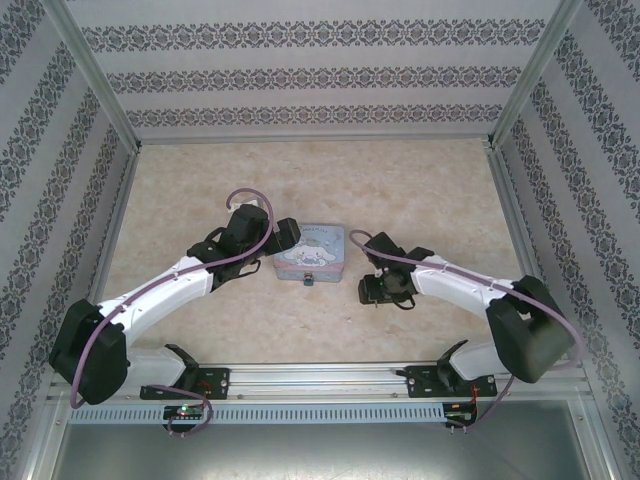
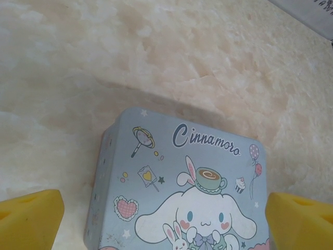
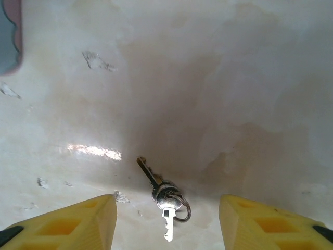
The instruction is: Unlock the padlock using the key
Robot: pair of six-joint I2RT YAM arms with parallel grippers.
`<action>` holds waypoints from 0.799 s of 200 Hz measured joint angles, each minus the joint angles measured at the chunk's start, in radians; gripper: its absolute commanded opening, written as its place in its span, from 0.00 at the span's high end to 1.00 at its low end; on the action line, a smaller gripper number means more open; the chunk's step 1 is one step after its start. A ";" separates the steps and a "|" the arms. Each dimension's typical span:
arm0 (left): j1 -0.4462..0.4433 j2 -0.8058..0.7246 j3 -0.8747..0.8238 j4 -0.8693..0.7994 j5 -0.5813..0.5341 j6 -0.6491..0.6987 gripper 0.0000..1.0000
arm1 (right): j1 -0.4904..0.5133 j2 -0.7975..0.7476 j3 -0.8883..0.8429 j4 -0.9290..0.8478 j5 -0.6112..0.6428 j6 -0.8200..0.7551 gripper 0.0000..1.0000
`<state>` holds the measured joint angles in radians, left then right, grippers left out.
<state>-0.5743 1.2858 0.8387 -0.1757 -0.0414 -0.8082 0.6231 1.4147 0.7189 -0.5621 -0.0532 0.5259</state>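
Yellow-tipped, the left gripper (image 2: 165, 221) hangs wide open over the cartoon tin (image 2: 156, 172), with the tiny padlock (image 1: 309, 279) at its near edge. Beside it the right gripper (image 3: 169, 225), half open and empty, straddles the keys (image 3: 165, 200) lying flat on the desk (image 3: 234, 78). Such thin metal could skid away from a closing pinch.

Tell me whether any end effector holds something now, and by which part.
Nothing is held. The left end effector is open over the tin. The right end effector is open over the keys, which lie untouched on the table.
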 measured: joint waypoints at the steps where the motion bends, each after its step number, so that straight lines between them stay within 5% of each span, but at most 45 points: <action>1: 0.000 0.000 0.000 0.000 0.001 0.000 0.01 | 0.001 0.002 0.001 0.000 0.000 -0.001 0.46; 106: 0.000 0.029 0.004 0.000 0.009 -0.010 0.01 | 0.054 0.090 0.034 -0.030 0.062 -0.029 0.57; 160: 0.000 0.029 0.004 0.000 0.013 -0.011 0.01 | 0.054 0.127 0.074 -0.063 0.071 -0.044 0.76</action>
<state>-0.5743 1.3151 0.8429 -0.1753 -0.0284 -0.8196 0.6769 1.5421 0.7929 -0.6254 0.0177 0.4816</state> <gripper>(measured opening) 0.994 0.294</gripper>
